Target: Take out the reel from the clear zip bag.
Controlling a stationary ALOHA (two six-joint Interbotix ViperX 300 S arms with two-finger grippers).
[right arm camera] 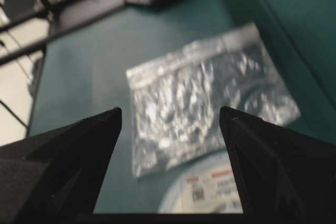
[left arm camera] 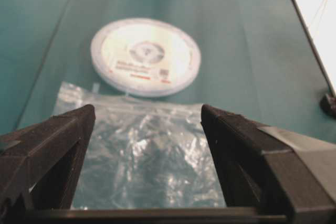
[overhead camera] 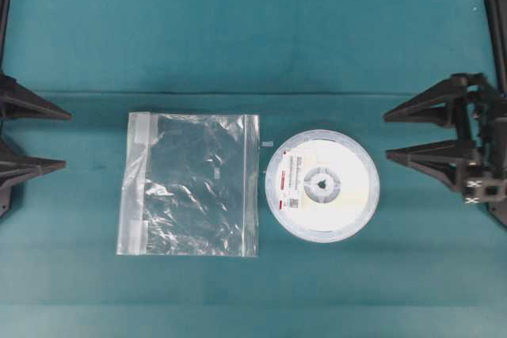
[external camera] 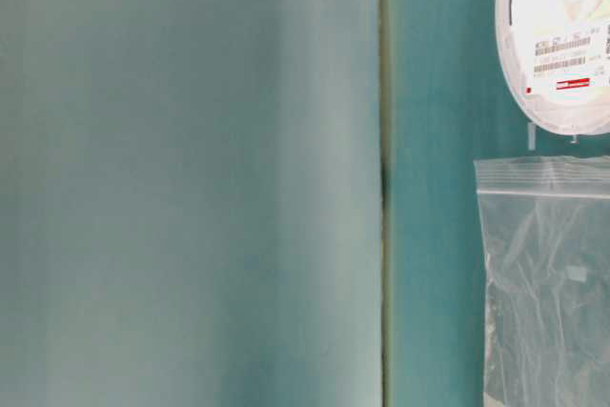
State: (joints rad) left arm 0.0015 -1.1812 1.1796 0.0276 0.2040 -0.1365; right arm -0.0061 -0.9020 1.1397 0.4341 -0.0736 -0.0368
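At the far left of the overhead view sits the left hand [overhead camera: 59, 136], its two black fingers spread wide apart and pointing inward with nothing between them. It stands well apart from everything on the teal worktop [overhead camera: 253, 45].

Next comes one clear zip bag [overhead camera: 190, 184], lying flat and crinkled, roughly square, with its zip strip running along the right-hand edge (the edge that faces the disc). The bag looks empty; its plastic catches pale glare in several places. A tiny pale scrap [overhead camera: 267, 144] lies on the cloth just off the bag's upper right corner.

Just beside the bag, to its right and not touching it, lies one reel [overhead camera: 322, 185], flat on the worktop and fully outside the bag. It is a white translucent disc with a hub hole at its centre and a small white label with a red mark on its left side.

At the far right is the right hand [overhead camera: 386, 136], also gaping fully, its two black fingers aimed inward toward the reel and holding nothing. It sits near the reel but clear of it.
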